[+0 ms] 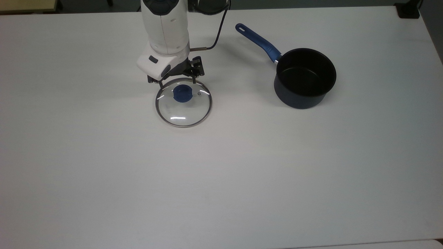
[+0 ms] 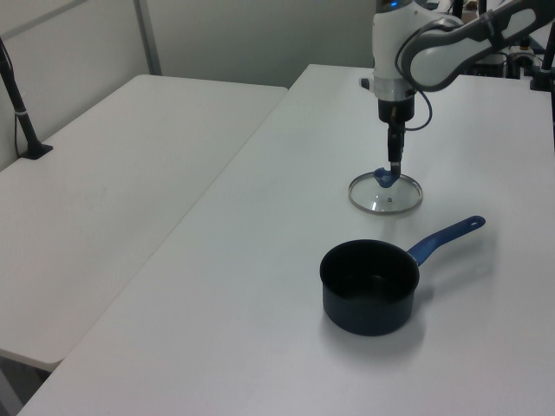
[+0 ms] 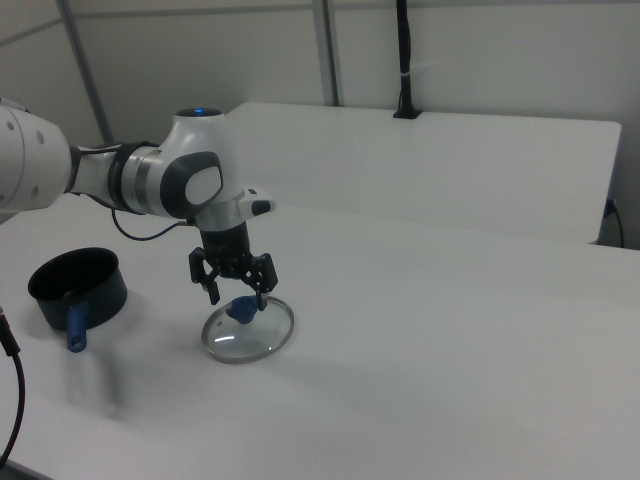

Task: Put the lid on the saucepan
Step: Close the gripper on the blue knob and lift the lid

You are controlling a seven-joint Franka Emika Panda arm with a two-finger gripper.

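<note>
The lid (image 1: 183, 102) lies flat on the white tabletop (image 1: 221, 180), knob up, its clear glass ringed by a thin metal rim. Its blue knob (image 1: 182, 93) sits a little off toward the top view's upper side of the disc, with a small steam vent just to the top view's right of it. The saucepan (image 1: 304, 78) stands upright and uncovered, well apart from the lid, toward the top view's right; its long blue handle (image 1: 258, 41) runs away from the pot up and toward the top view's left, ending in a hole.

The arm (image 1: 166, 26), white with a dark cable trailing behind it, reaches down over the lid. The tool (image 3: 236, 292) hangs directly above the knob with its two black fingers (image 3: 261, 284) spread apart, one on either side of the knob (most plainly seen in the right view), and nothing is held between them. The fingertips are still a little above the knob, and they do not touch the glass. In the left view the tool (image 2: 394, 170) points straight down with its tip seemingly at the blue knob, and the saucepan (image 2: 370, 286) stands nearer the camera, its handle pointing to the left view's right
</note>
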